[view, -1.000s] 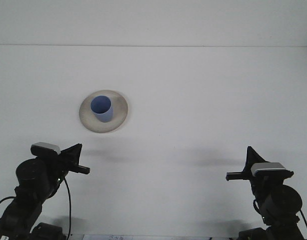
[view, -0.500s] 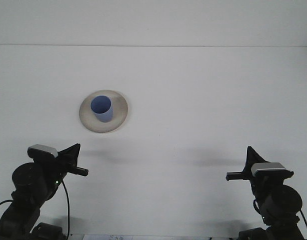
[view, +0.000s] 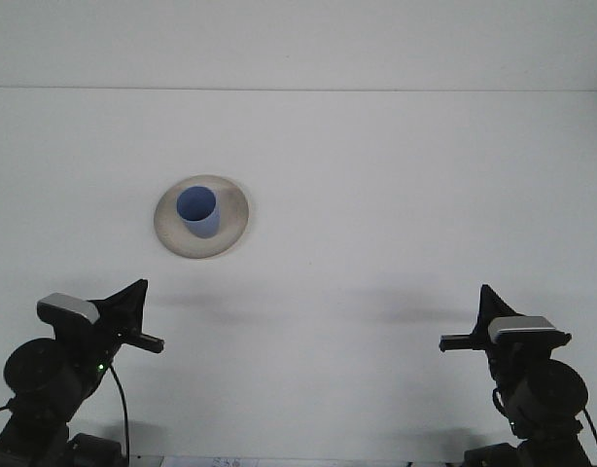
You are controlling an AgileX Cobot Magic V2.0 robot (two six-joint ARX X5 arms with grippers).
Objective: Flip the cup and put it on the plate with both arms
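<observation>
Blue cup [view: 197,212] stands mouth-up on a round beige plate [view: 233,226], left of the middle of the white tabletop [view: 396,195]. Both arms sit low at the near edge, well apart from the plate. The left tool [view: 133,321] and right tool [view: 469,336] point inward; both are closed.

White desk [view: 396,195], plain surface. One beige plate [view: 235,219] is set directly on it, left of desk centre, nothing else beside it.
</observation>
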